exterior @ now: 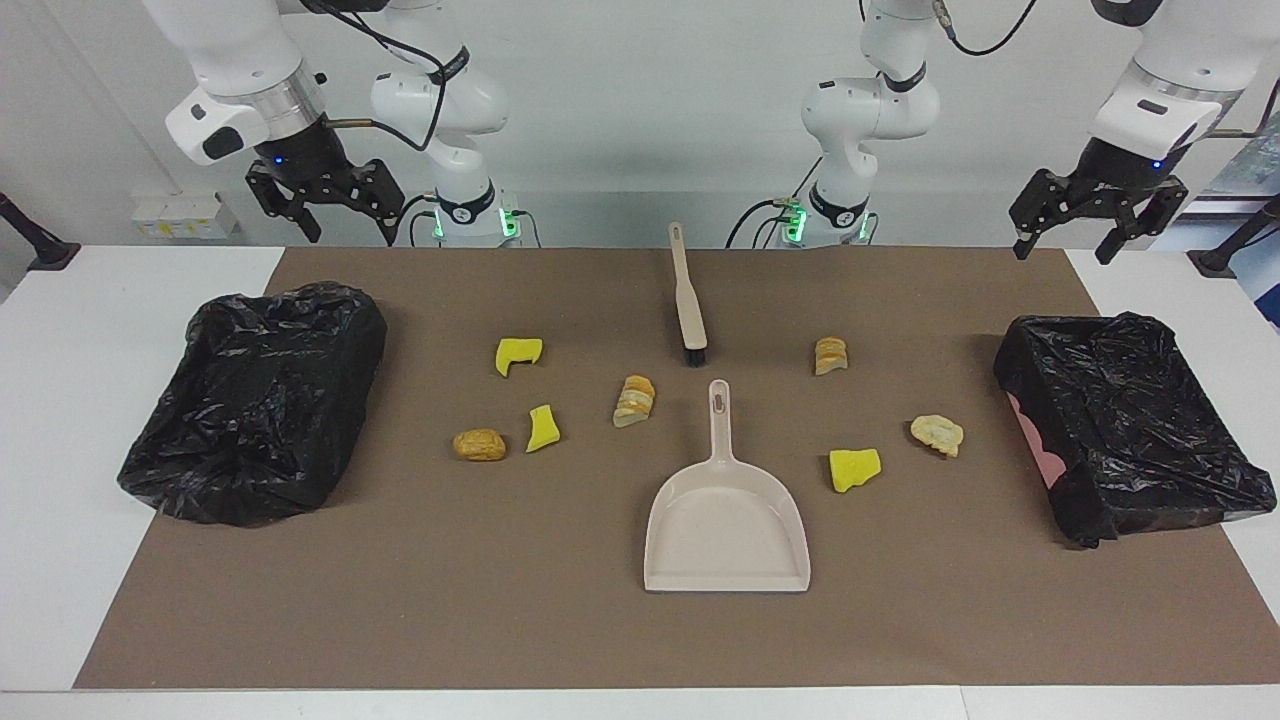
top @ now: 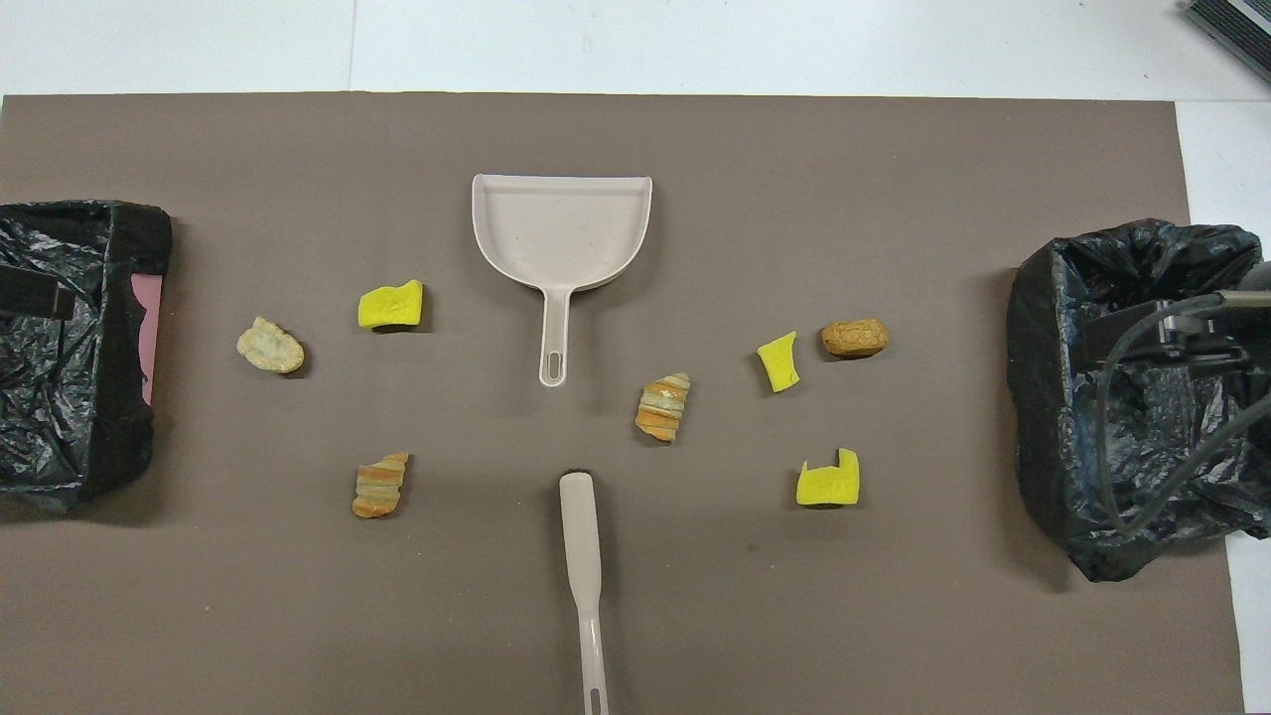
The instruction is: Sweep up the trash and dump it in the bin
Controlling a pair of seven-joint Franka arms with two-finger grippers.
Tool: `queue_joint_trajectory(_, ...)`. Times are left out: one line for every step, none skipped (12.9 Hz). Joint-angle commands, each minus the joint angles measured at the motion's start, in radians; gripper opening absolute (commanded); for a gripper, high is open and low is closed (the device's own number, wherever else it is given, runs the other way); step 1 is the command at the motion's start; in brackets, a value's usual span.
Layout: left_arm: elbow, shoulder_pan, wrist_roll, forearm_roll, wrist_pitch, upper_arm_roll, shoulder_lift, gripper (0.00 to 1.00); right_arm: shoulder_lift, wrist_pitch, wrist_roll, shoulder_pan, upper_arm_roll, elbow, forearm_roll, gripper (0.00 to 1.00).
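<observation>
Three yellow chunks and several tan bread pieces lie scattered on the brown mat. The beige dustpan lies mid-mat with its handle toward the robots. The beige brush lies nearer to the robots, its black bristles toward the pan's handle. My right gripper hangs open and empty, high above the bin at its end. My left gripper hangs open and empty above the other bin.
Both bins are lined with black bags and stand at the two ends of the mat. White table shows around the mat. In the overhead view the dustpan and brush lie in line at the middle.
</observation>
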Motion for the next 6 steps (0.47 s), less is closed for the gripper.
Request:
queue_joint_trajectory(-0.012, -0.015, -0.009, -0.004, -0.02, 0.005, -0.017, 1.0, 0.019, 0.045, -0.012, 0.001, 0.011, -0.031, 0.033, 1.0)
queue_joint_trajectory(-0.012, -0.018, -0.012, -0.004, -0.02, 0.005, -0.017, 1.0, 0.035, 0.071, -0.012, 0.015, 0.016, -0.03, 0.025, 1.0)
queue_joint_trajectory(-0.012, -0.02, -0.011, -0.004, -0.029, 0.002, -0.019, 1.0, 0.05, 0.093, -0.006, 0.048, 0.016, -0.028, 0.019, 1.0)
queue_joint_trajectory(-0.014, -0.021, -0.011, -0.004, -0.041, 0.0, -0.019, 1.0, 0.071, 0.128, 0.014, 0.059, 0.016, -0.028, 0.014, 1.0)
queue_joint_trajectory(-0.012, -0.021, -0.009, -0.004, -0.038, -0.003, -0.019, 1.0, 0.093, 0.162, 0.035, 0.085, 0.016, -0.022, 0.014, 1.0)
queue_joint_trajectory(-0.012, -0.021, -0.008, -0.004, -0.028, -0.003, -0.019, 1.0, 0.124, 0.193, 0.06, 0.117, 0.016, -0.016, 0.013, 1.0)
